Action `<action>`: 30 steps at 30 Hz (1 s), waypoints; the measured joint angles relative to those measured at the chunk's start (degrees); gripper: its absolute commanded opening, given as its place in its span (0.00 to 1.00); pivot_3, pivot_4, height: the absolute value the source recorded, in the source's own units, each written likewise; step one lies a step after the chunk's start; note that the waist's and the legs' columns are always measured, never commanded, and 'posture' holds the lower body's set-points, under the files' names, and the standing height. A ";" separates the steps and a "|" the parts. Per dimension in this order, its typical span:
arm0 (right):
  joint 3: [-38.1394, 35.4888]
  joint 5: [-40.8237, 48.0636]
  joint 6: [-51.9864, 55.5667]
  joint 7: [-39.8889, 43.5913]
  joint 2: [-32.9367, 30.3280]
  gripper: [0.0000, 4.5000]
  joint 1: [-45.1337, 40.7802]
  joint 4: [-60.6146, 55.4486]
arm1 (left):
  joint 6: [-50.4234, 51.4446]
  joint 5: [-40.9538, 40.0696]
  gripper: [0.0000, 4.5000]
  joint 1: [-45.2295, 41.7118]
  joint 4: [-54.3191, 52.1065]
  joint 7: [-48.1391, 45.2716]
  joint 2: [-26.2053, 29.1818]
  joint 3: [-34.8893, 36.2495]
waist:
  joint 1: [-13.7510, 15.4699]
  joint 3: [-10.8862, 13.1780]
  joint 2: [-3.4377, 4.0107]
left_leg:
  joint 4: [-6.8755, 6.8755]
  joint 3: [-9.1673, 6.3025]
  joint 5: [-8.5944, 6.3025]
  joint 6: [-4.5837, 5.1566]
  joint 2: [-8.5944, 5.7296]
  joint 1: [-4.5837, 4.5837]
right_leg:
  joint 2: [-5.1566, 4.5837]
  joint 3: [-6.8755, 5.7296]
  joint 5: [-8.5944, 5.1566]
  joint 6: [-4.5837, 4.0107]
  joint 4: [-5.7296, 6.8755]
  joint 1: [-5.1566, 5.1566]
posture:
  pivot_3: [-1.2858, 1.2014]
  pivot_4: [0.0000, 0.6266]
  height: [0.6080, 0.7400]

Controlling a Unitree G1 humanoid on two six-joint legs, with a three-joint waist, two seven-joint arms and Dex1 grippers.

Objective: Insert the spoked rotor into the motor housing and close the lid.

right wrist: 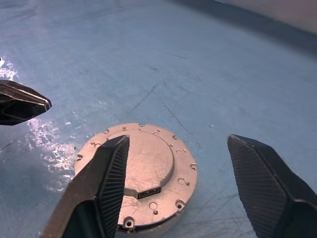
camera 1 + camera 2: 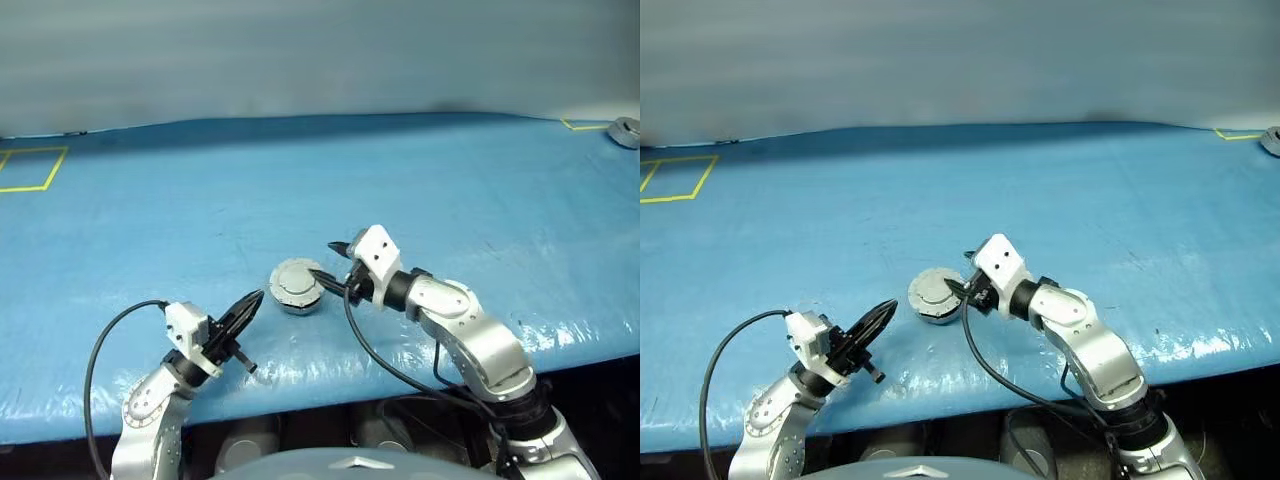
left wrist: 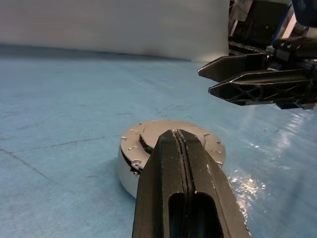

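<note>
A: Worktop, blue cover, spans the frame. Where is the motor housing?

B: Motor housing lower centre of the head view, lying flat, round axis upright, lid seated on top, face up. A small dark slot on the lid's raised disc faces the right gripper.

A: Arms?

B: Right gripper just right of the housing, jaws spread wide, empty, tips by its rim. Left gripper lower left, jaws pressed together, empty, pointing up-right at the housing.
</note>
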 measured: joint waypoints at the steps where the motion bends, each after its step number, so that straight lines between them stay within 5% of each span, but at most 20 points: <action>1: 0.91 -0.04 0.02 0.64 0.02 0.94 -0.84 0.91 | -1.64 0.83 0.00 0.77 0.92 0.54 -0.40 -0.43 | 0.01 0.00 0.00 | 0.00 0.02 0.00 0.01 -0.02 -0.02 | -0.01 0.01 0.03 -0.05 -0.01 0.00 | 0.52 0.24 1.00; 2: 1.65 -0.16 0.03 1.25 0.19 1.00 -1.48 1.65 | -3.10 1.46 0.00 1.43 1.83 1.27 -0.89 -0.79 | 0.06 0.01 -0.01 | 0.00 0.01 -0.01 0.03 -0.04 -0.03 | -0.02 0.00 0.04 -0.04 -0.02 -0.01 | 0.52 0.24 1.00; 18: 8.21 -4.21 -0.14 5.97 3.55 1.00 -7.60 14.53 | -11.85 2.32 0.00 1.37 9.64 4.19 -1.46 -5.20 | -0.16 0.03 -0.02 | 0.00 -0.04 -0.01 0.04 -0.03 -0.04 | 0.01 -0.06 0.17 0.10 -0.01 -0.04 | 0.52 0.24 1.00; 24: 8.81 -6.59 -2.38 6.06 4.24 0.67 -7.59 15.69 | -13.74 2.34 0.00 0.46 11.40 4.50 -1.46 -5.84 | -0.27 0.02 0.00 | 0.00 -0.05 -0.01 0.03 -0.03 -0.03 | 0.02 -0.07 0.15 0.16 0.00 -0.04 | 0.52 0.24 1.00; 30: 9.71 -8.72 -4.99 6.39 3.96 0.67 -7.56 16.06 | -14.96 2.33 0.00 0.03 13.31 4.51 -1.43 -6.36 | -0.26 0.02 0.00 | 0.00 -0.06 0.00 0.02 -0.03 -0.03 | 0.02 -0.07 0.16 0.19 0.01 -0.04 | 0.52 0.24 1.00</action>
